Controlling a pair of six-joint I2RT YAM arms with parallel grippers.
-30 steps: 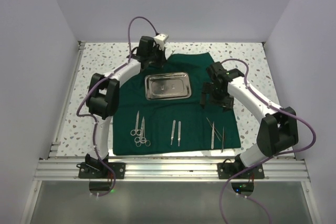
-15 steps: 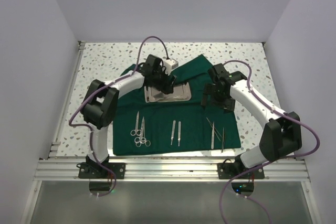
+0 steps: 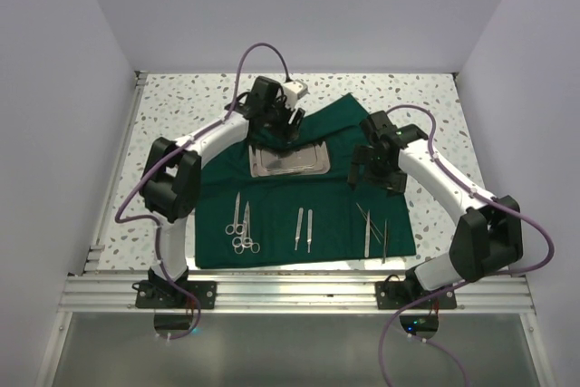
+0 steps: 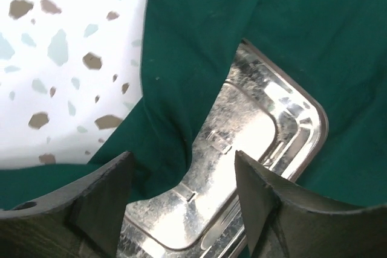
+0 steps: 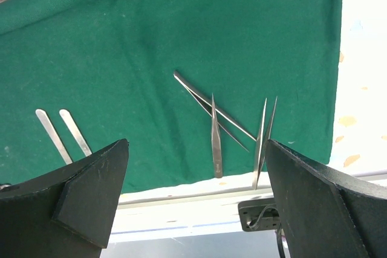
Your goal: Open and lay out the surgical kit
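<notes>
The dark green cloth point(image 3: 331, 210) lies spread on the table, its back left part folded forward onto the steel tray point(image 3: 294, 162). In the left wrist view the cloth fold point(image 4: 181, 77) covers the tray's point(image 4: 260, 125) left side. My left gripper point(image 3: 288, 129) hovers open above the tray's back edge point(image 4: 181, 209), holding nothing. Scissors point(image 3: 241, 226), scalpel handles point(image 3: 303, 229) and pointed tweezers point(image 3: 372, 228) lie in a row near the front. My right gripper point(image 3: 370, 174) hangs open and empty above the cloth point(image 5: 151, 40), right of the tray, with the pointed tweezers point(image 5: 215, 134) below it point(image 5: 196, 203).
Speckled tabletop point(image 3: 172, 115) shows left, right and behind the cloth. White walls enclose three sides. An aluminium rail point(image 3: 290, 292) carrying both arm bases runs along the near edge. Purple cables loop over both arms.
My left gripper, shut at the cloth's back edge a second ago, swung forward over the tray, opened and drew back slightly. The cloth's back left part now lies folded onto the tray. The right arm barely moved.
</notes>
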